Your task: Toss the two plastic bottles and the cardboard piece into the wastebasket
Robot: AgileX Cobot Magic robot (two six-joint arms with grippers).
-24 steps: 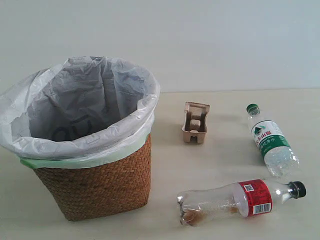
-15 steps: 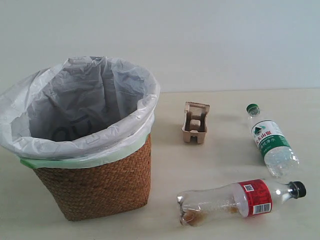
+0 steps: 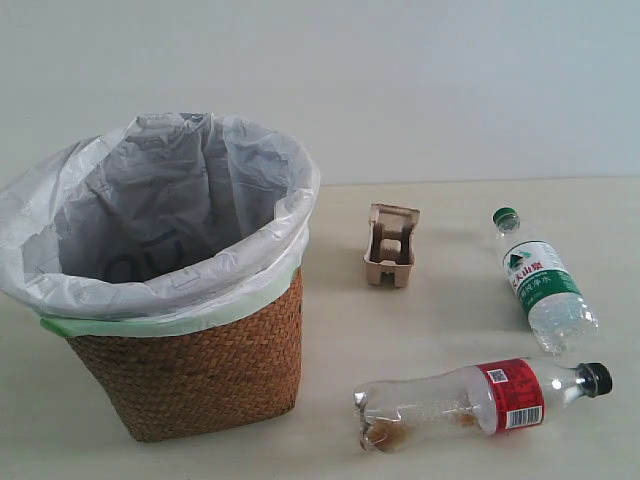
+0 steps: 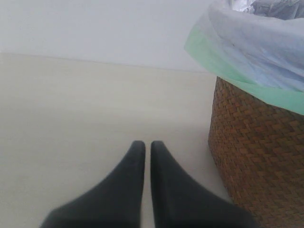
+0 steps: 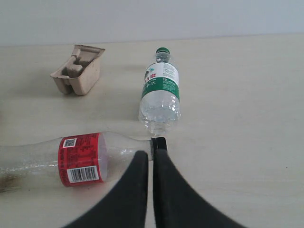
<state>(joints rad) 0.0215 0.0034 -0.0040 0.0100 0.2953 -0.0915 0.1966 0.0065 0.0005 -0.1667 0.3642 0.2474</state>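
Brown basket [image 4: 256, 156], beside the pressed-together left fingers [image 4: 126, 190], looks empty (nothing thrown yet). Red-label bottle [image 5: 80, 159] lies right by the right fingers [image 5: 135, 190], pressed together too; green-cap bottle [image 5: 160, 90] and cardboard piece [image 5: 78, 69] wait farther ahead.

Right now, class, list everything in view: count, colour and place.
wastebasket: one, brown wicker, left on the table
bag liner: one, white with green edge, lining the wastebasket
cardboard piece: one, tan, right of the wastebasket
green-capped bottle: one, clear, lying far right
black-capped bottle: one, clear, red label, lying front right
table: one, pale beige, under everything
left gripper: one, black, shut, beside the wastebasket
right gripper: one, black, shut, by the black cap
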